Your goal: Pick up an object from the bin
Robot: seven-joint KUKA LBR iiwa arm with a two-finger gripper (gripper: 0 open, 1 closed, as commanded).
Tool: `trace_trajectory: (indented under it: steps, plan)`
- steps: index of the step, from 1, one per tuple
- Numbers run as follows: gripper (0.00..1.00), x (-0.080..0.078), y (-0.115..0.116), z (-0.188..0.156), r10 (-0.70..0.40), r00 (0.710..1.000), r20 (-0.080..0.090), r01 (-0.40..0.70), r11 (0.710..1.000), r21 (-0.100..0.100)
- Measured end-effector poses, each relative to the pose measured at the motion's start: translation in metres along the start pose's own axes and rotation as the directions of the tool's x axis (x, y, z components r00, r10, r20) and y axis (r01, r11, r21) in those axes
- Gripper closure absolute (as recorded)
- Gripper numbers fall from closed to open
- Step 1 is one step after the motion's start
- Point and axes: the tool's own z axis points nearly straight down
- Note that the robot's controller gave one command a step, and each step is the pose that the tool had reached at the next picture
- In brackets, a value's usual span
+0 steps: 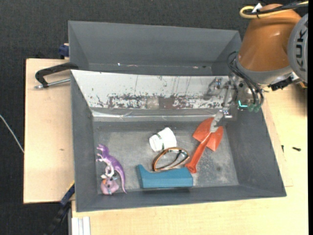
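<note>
Tool [219, 119] stood at the blade of the orange toy shovel [207, 137]; closure could not be told. Judged grasp step; next required a firm pinch, then lift.

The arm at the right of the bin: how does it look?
The arm wears a rounded orange cover; beside it is a pale grey shell with dark letters. Thin dark cables run to a silvery metal wrist carrying a green light.
</note>
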Motion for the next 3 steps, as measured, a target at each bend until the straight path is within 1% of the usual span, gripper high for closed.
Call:
trace_trajectory:
  steps: [1,2,3]
  plan:
    - [0.00,-0.002,0.000,-0.005,-0.001,1.000,0.009,0.001,1.000,0.001]
    - [0.00,0.002,-0.005,0.048,-0.136,0.991,0.010,0.136,0.991,0.002]
    - [0.00,0.008,-0.007,0.074,-0.243,0.970,0.005,0.243,0.970,0.001]
